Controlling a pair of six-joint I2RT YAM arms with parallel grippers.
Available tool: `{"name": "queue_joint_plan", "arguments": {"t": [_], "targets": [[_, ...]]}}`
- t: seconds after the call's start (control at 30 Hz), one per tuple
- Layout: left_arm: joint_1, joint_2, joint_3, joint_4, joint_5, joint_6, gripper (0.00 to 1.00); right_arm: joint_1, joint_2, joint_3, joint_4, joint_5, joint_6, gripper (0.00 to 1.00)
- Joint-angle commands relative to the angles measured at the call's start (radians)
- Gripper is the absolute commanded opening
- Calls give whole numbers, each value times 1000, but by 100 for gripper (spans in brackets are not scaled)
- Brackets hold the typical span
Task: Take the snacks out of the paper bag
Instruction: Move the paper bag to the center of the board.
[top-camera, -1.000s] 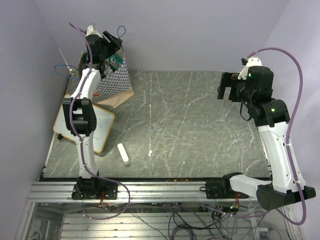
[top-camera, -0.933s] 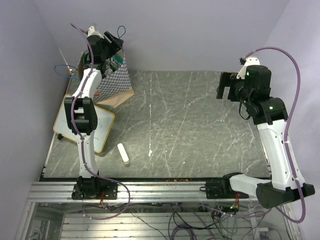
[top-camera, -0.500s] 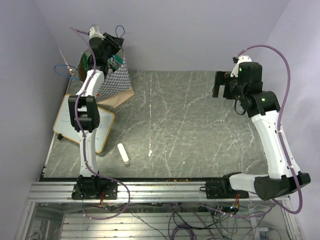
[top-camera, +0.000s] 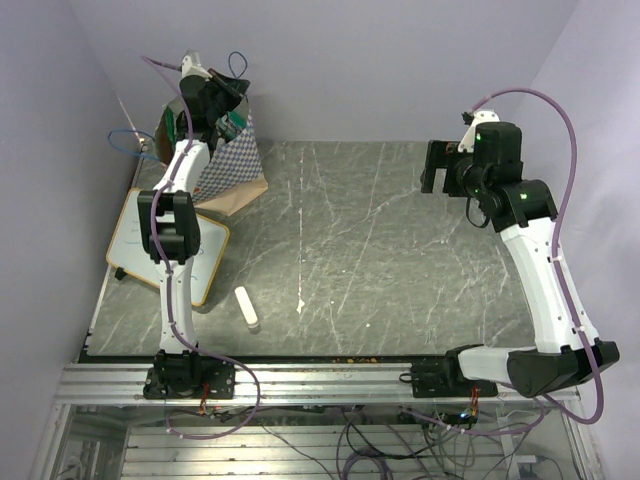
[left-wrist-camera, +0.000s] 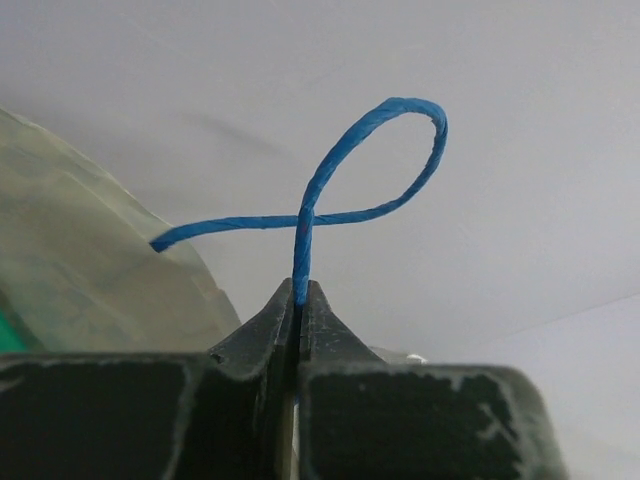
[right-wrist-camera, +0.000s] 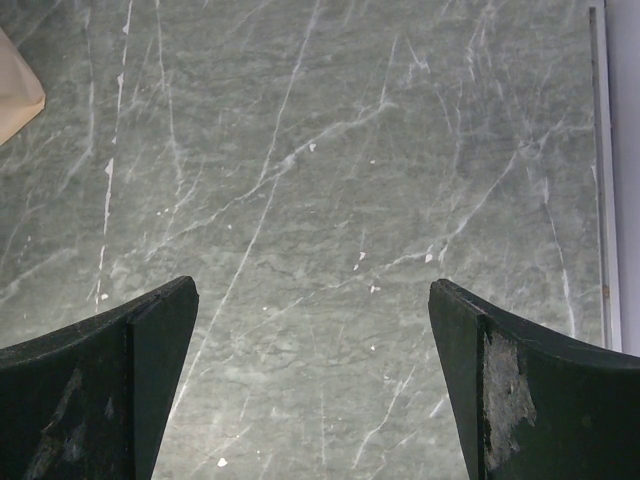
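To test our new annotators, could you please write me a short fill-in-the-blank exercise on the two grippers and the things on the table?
1. On the paper bag, the left gripper is shut on the ____ cord handle.
2. The right gripper is ____ above the table and holds nothing.
3. The cylinder beside the whiteboard is ____ in colour.

Missing words: blue; open; white.

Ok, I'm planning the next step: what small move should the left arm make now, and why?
Probably draw the blue cord handle gently to the right to hold the mouth of the paper bag open: the left gripper is shut on that handle, while the right gripper hangs open above the table, far from the bag.
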Motion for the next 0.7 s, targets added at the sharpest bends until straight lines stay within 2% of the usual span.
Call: {"name": "queue_joint_plan", "arguments": {"t": [0.0, 0.27, 0.67], "targets": [[-35, -77, 19, -25, 63, 22, 7, 3, -38, -20, 18, -17, 16, 100], [-110, -188, -106, -57, 92, 6, 7, 4, -110, -83, 9, -75, 51, 100], [-261, -366, -227, -236, 107, 65, 7, 4, -214, -146, -28, -123, 98, 100]]}}
